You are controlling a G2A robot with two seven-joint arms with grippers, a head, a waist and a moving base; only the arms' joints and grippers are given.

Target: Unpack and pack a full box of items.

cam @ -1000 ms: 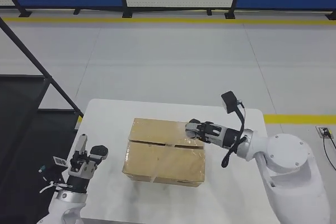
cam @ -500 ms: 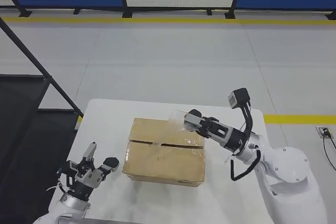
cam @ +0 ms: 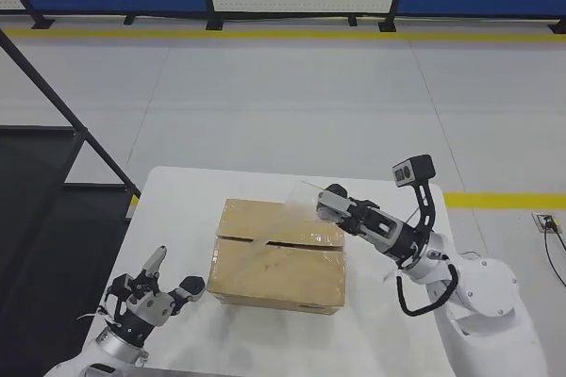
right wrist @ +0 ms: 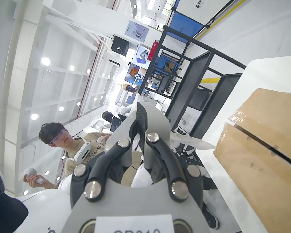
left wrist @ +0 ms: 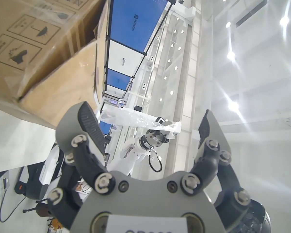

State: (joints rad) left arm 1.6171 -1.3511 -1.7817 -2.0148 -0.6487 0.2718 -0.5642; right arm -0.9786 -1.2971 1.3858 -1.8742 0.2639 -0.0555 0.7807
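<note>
Lifting since a second ago, the right gripper [cam: 328, 197], fingers clenched on the clear tape strip [cam: 307, 195], peels it off the box [cam: 278, 269] sitting mid-frame on the desk [cam: 179, 193], while the left gripper [cam: 176, 270], fingers spread, has sunk lower left, clear of it.

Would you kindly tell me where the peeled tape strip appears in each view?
Top view: the tape strip rises from the cardboard box, held by the right tool.
Left wrist view: tape strip, far off past the box corner.
Right wrist view: tape strip, between tool and box.
Shared landmark: the cardboard box.
</note>
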